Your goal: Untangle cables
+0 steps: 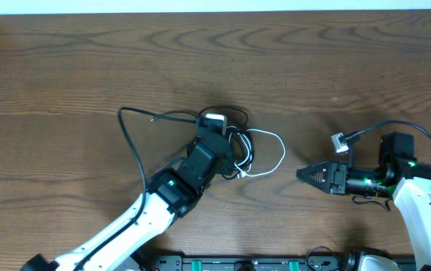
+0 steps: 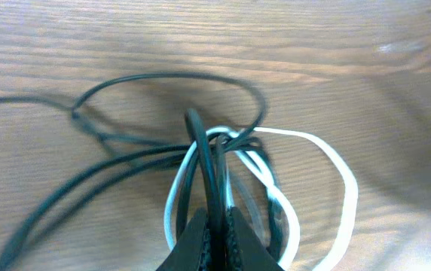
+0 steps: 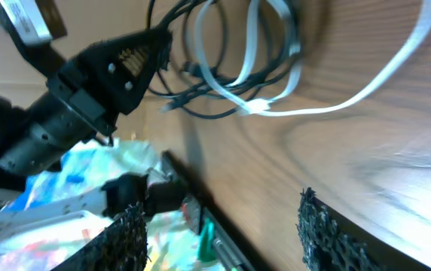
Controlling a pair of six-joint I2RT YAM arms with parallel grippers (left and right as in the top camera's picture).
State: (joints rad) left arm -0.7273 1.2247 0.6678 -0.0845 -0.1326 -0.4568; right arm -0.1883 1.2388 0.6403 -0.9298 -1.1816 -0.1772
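On my left, the left gripper is clamped tight on a black strand of the tangle of thin black and white cables, which hangs in the air above the dark wood-grain table. Both wrist views show that pinch; overhead, the arm covers it. The flat white cord loops out rightward. The right gripper stands partly open and empty, apart from the tangle.
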